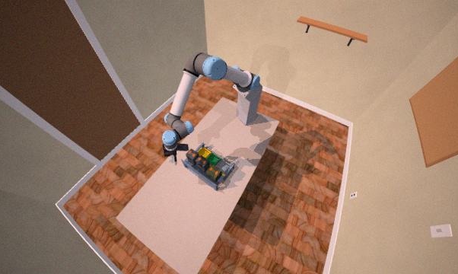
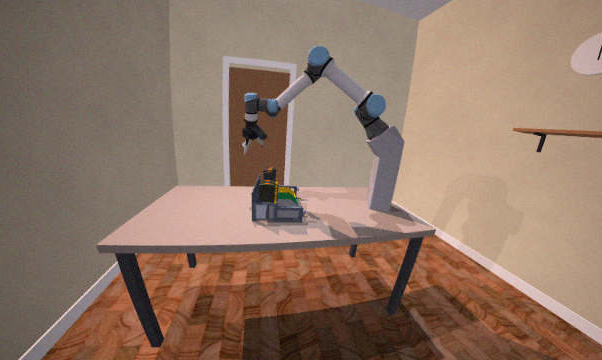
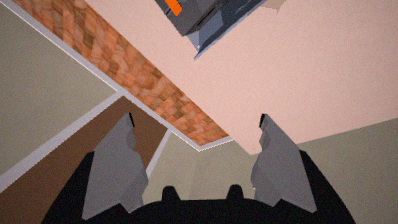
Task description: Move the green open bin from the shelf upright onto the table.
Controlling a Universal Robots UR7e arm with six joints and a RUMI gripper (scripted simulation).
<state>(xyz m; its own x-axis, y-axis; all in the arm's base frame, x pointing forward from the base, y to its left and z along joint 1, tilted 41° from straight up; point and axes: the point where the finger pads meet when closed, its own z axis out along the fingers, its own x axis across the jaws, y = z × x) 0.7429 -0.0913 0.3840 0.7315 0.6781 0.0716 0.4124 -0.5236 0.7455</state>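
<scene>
The green open bin (image 1: 214, 158) (image 2: 287, 196) sits in the low grey-blue shelf (image 1: 201, 176) (image 2: 255, 199) (image 3: 226, 29) on the table (image 1: 168, 213) (image 2: 191, 225), between a yellow bin (image 1: 204, 152) and a grey bin (image 1: 225, 167). The parts in it are too small to tell. The green bin is out of the wrist view, which shows only one end of the shelf. My gripper (image 1: 181, 155) (image 2: 254, 149) (image 3: 197, 114) is open and empty. It hangs well above the table, off the shelf's end beyond the yellow bin.
Dark boxes with orange marks (image 1: 192, 154) (image 1: 202, 161) and an olive one (image 1: 214, 173) stand in a row along the shelf's taller side, beside the open bins. The arm's pedestal (image 1: 248, 106) (image 2: 385, 175) stands at one end of the table.
</scene>
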